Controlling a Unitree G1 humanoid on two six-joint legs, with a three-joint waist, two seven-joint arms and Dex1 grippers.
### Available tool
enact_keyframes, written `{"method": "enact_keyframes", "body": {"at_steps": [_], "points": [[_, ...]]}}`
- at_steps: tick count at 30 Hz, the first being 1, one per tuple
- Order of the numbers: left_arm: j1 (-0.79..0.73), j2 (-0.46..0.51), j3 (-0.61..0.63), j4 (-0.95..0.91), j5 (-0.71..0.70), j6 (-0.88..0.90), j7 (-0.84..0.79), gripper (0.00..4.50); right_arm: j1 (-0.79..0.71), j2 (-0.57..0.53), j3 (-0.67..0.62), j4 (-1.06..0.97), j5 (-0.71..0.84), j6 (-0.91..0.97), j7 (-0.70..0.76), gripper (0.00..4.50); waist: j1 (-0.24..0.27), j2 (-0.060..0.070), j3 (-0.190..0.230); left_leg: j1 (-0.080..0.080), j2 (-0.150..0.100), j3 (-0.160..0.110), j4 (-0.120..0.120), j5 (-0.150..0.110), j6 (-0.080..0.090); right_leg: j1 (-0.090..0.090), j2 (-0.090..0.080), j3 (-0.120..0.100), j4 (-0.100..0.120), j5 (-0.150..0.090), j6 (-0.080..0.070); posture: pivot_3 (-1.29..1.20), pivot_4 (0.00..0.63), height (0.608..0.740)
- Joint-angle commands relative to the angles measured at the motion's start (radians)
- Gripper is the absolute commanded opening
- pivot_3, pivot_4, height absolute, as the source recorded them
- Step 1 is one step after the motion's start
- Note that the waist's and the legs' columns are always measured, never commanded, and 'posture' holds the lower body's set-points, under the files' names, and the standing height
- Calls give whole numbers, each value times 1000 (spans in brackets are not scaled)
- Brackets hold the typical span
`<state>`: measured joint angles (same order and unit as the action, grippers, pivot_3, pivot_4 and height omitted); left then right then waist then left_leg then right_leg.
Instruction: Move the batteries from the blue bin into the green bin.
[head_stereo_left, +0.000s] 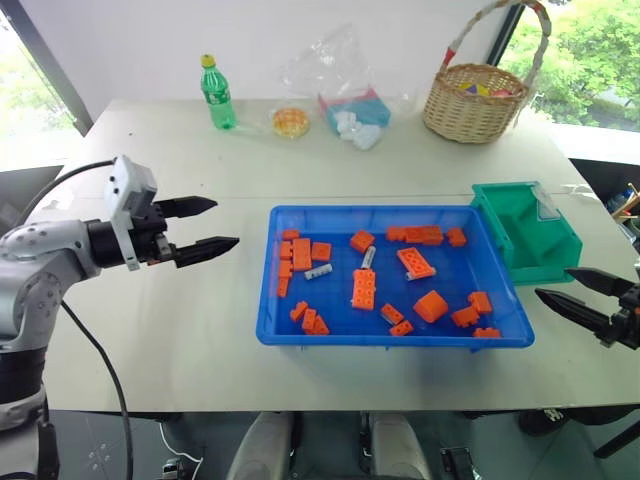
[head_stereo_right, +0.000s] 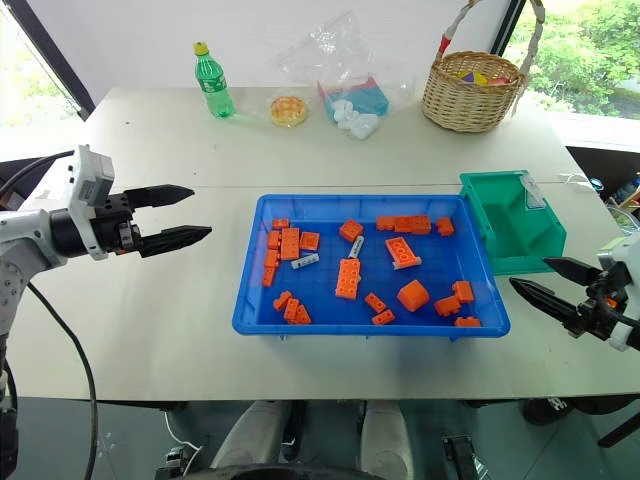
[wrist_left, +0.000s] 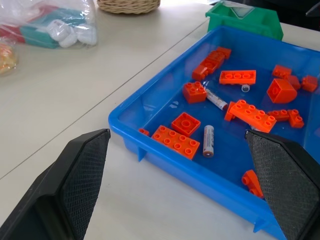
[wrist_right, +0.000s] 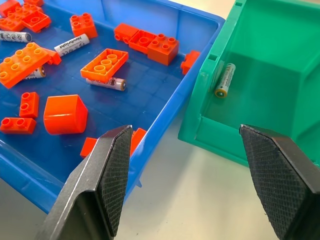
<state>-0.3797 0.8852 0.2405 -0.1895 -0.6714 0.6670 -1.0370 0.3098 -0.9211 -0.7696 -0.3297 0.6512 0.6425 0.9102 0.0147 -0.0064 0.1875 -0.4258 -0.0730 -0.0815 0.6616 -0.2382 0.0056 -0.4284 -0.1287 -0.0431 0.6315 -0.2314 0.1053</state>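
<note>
The left jaw is wide open, the right one partly open, and both hold nothing.

Left gripper with two black fingers hangs over the white table, at 9 o'clock from the big flat bright-blue plastic bin, and does not touch it. Right gripper hangs at 3 o'clock from that bin, near its corner. Small silvery batteries lie flat in the blue bin among orange toy bricks. One more battery lies inside the small teal-green plastic bin with tall walls, which sits just beside the blue bin at 2 o'clock. Far back stand a green bottle, a clear plastic bag and a woven basket.
</note>
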Motion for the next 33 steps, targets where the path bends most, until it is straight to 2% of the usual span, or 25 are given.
{"method": "enact_keyframes", "body": {"at_steps": [1, 17, 22, 29, 33], "points": [[0, 6, 20, -12, -3, -21, -4, 4500, -5, 4, -47, -17, 6, -9, 1, 3492, 0, 0, 0, 0, 0, 0, 0, 0, 0, 0, 0, 0, 0, 0, 0, 0, 150, 693], [-18, -2, 6, 13, 14, -37, 0, 4500, -15, 5, -41, -6, -5, -21, -7, 3492, 0, 0, 0, 0, 0, 0, 0, 0, 0, 0, 0, 0, 0, 0, 0, 0, 150, 693], [-34, -19, 1, 5, 5, -35, 8, 4500, -48, -25, -15, 21, -15, -27, 14, 3492, 0, 0, 0, 0, 0, 0, 1, 0, 0, 0, 0, 0, 0, 0, 0, 0, 150, 693], [-12, -21, 9, -34, -26, -11, 3, 4500, -273, -149, 120, 19, 53, 30, 72, 3492, -6, 0, 0, 1, 0, 1, 1, 0, 0, 0, 1, 1, 1, 1, 0, 0, 150, 693], [-6, 8, 0, -75, -60, 14, -45, 4500, -523, -167, 341, 10, 81, 49, 91, 3492, -5, 0, 0, 1, 1, 1, 1, 0, 0, 0, 1, 1, 1, 1, 0, 0, 150, 693]]}}
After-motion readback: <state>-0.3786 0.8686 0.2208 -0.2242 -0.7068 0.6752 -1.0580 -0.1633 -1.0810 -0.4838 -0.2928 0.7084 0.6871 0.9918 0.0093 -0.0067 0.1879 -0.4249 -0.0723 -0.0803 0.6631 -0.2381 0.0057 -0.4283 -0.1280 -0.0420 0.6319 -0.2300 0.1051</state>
